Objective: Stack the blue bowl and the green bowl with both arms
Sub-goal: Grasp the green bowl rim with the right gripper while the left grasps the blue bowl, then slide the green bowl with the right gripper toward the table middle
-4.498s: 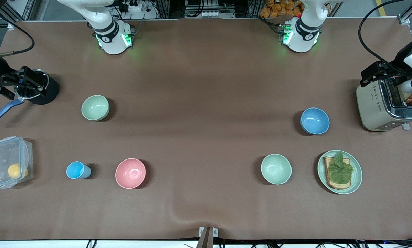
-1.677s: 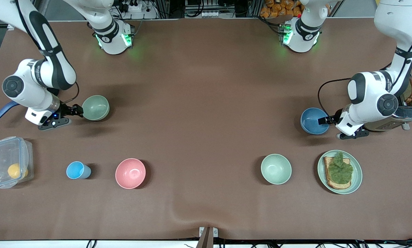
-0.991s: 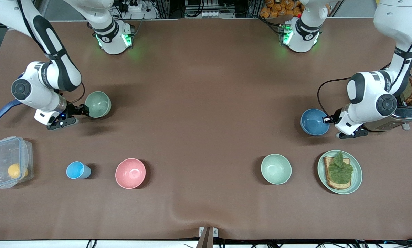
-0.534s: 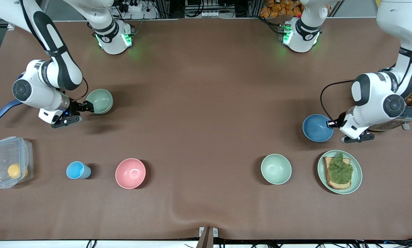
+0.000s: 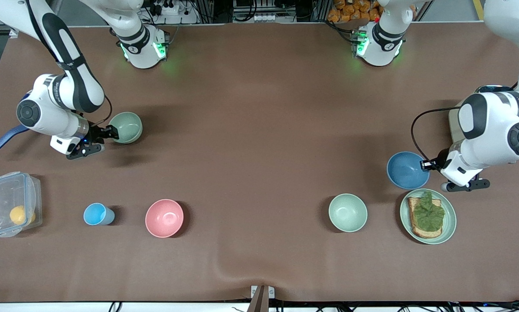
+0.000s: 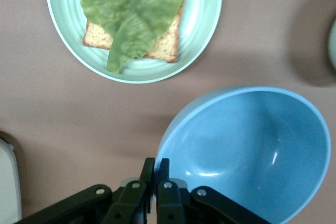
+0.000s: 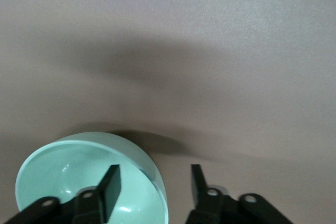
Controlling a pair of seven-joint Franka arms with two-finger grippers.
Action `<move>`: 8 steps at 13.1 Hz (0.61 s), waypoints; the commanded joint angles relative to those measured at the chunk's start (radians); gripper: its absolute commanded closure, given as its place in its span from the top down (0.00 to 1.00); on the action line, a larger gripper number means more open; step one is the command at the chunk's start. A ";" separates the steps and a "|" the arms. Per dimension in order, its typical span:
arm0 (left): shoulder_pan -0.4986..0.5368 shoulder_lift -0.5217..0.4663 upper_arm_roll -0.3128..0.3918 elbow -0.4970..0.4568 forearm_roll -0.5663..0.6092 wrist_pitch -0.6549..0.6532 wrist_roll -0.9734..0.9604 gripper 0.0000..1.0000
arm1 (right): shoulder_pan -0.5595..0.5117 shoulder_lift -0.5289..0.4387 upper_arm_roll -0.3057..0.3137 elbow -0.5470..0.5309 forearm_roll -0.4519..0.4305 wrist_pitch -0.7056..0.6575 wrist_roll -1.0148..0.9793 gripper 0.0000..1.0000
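– Two green bowls on your table, is that right?

– Yes, two alike. You have the green bowl [image 5: 127, 125] toward the right arm's end, and a second green bowl [image 5: 347, 212] nearer the front camera, toward the left arm's end. Add one blue bowl [image 5: 408, 170], one pink bowl [image 5: 164, 218], one blue cup [image 5: 96, 214], one green plate [image 5: 450, 221] carrying one slice of toast [image 5: 415, 203] under one lettuce leaf [image 5: 428, 214], and one clear box [image 5: 8, 195] with one yellow thing [image 5: 18, 214] inside.

– What has changed for you since half a second ago?

– Your blue bowl has moved nearer the front camera and now sits just beside the plate's rim. The green bowl has barely shifted. The pink bowl, cup, box and second green bowl lie as before.

– How do your arms stand?

– Your left arm reaches in from its end of the table, wrist low and turned sideways. The left gripper [image 5: 425, 164] is clenched on the blue bowl's rim, and the left wrist view shows that bowl tilted. Your right arm bends down likewise. The right gripper [image 5: 112, 132] is closing: its fingers [image 7: 110, 182] straddle the green bowl's rim, one inside the bowl and one outside, with a gap showing between the outer finger and the wall.
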 commanded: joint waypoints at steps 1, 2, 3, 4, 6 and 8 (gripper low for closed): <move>-0.008 0.002 -0.021 0.083 -0.017 -0.080 -0.035 0.00 | 0.005 -0.019 0.001 -0.034 0.039 0.016 -0.022 0.37; -0.008 0.003 -0.028 0.098 -0.017 -0.093 -0.042 0.00 | 0.014 -0.019 0.001 -0.058 0.053 0.060 -0.022 0.36; -0.010 0.002 -0.034 0.105 -0.015 -0.100 -0.060 0.00 | 0.029 -0.020 0.001 -0.068 0.053 0.082 -0.020 0.16; -0.008 0.003 -0.045 0.109 -0.017 -0.100 -0.080 0.00 | 0.032 -0.023 0.001 -0.068 0.055 0.078 -0.020 0.00; -0.008 0.000 -0.048 0.118 -0.015 -0.102 -0.078 0.00 | 0.032 -0.025 0.002 -0.063 0.056 0.074 -0.011 0.00; -0.008 -0.003 -0.059 0.126 -0.015 -0.103 -0.078 0.00 | 0.061 -0.028 0.001 -0.036 0.187 0.000 0.027 0.00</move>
